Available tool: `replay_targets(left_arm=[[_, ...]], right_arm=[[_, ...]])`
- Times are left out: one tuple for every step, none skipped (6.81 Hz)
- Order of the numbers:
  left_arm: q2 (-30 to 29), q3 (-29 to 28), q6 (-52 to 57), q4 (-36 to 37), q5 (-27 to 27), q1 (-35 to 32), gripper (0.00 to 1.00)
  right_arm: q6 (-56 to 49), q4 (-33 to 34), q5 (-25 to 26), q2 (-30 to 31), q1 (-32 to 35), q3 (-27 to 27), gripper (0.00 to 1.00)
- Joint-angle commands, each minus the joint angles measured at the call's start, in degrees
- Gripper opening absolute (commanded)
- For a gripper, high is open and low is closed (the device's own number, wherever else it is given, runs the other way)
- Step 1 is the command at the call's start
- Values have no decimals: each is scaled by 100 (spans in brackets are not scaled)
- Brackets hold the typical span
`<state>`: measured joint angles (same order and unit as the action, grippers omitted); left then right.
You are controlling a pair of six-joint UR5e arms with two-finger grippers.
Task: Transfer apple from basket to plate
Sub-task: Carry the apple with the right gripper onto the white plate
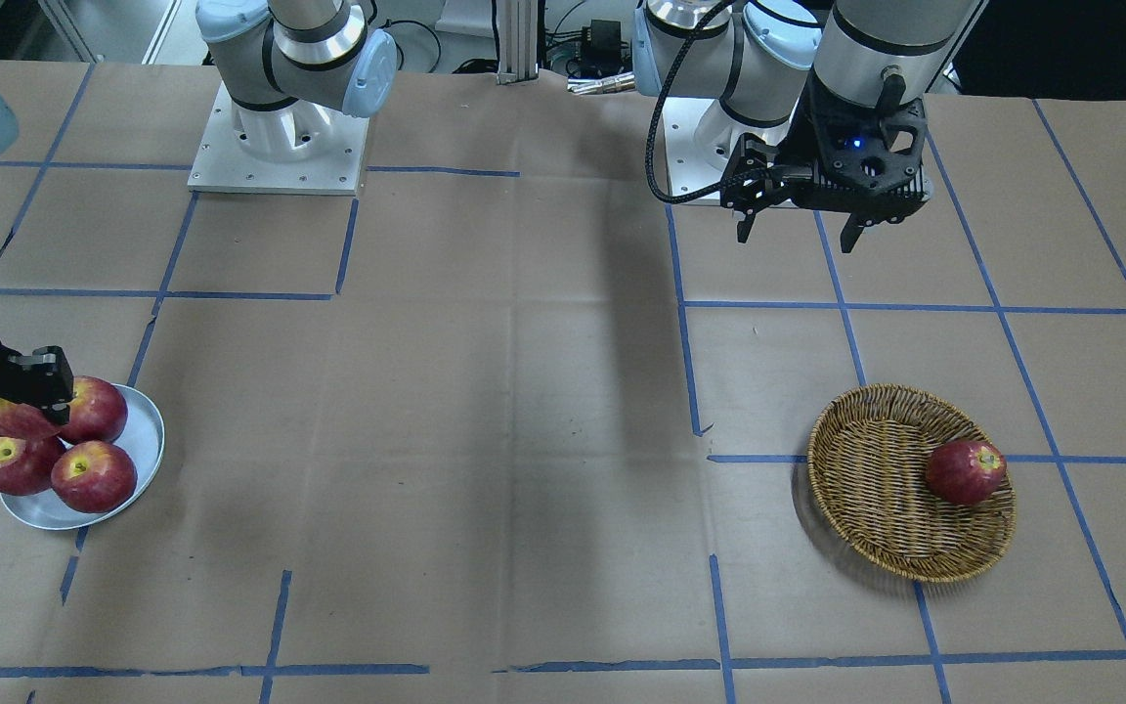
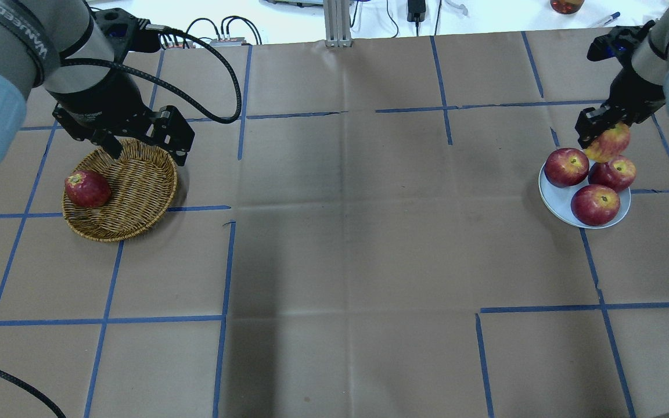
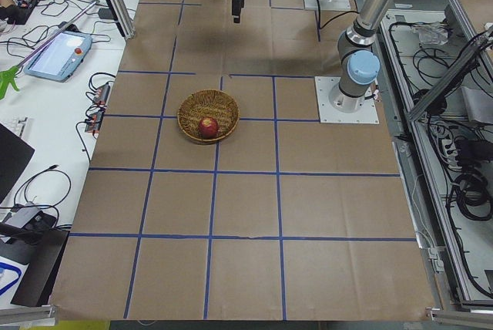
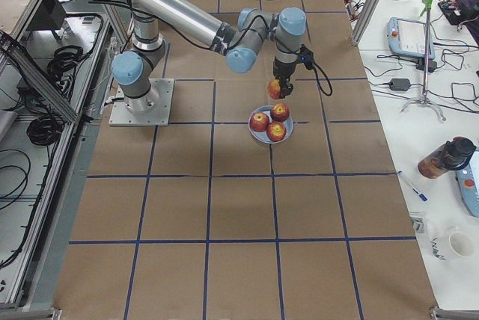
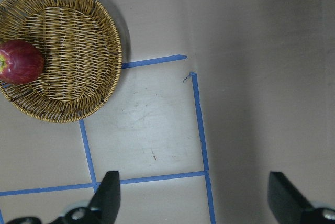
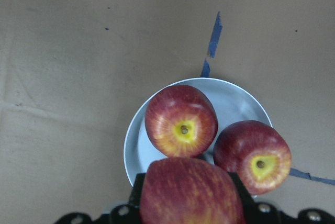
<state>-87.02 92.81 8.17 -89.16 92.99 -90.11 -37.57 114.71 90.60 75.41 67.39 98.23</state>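
My right gripper (image 2: 601, 130) is shut on the apple (image 2: 608, 144), red with a yellow-orange blush. It holds the apple just above the far edge of the pale plate (image 2: 550, 194). The right wrist view shows the held apple (image 6: 191, 195) over the plate (image 6: 241, 101). In the front-facing view the gripper (image 1: 25, 391) and apple (image 1: 8, 418) are at the left edge. My left gripper (image 2: 146, 152) is open and empty above the table by the wicker basket (image 2: 137, 191); its fingers (image 5: 107, 195) frame bare table beside the basket (image 5: 73, 51).
Three deep-red apples (image 2: 594, 204) lie on the plate and fill most of it. One dark-red apple (image 2: 86, 188) lies in the basket's left side (image 1: 964, 471). Blue tape lines cross the brown paper table. The arm bases stand at the robot's side of the table.
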Motion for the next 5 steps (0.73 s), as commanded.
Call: replay_targets(left_arm=[[-26, 0, 0, 4, 0, -7, 99], [-61, 0, -9, 4, 0, -7, 99], [-61, 0, -9, 13, 0, -7, 99], [-70, 0, -9, 13, -9, -7, 99], [-79, 0, -26, 13, -9, -7, 99]], right_arm=[[-277, 828, -183, -324, -209, 405, 49], [-460, 1156, -149, -377, -270, 599, 49], [-488, 1255, -157, -386, -340, 731, 50], [-506, 1299, -157, -395, -428, 750, 50], [-497, 1291, -148, -334, -446, 733, 50]])
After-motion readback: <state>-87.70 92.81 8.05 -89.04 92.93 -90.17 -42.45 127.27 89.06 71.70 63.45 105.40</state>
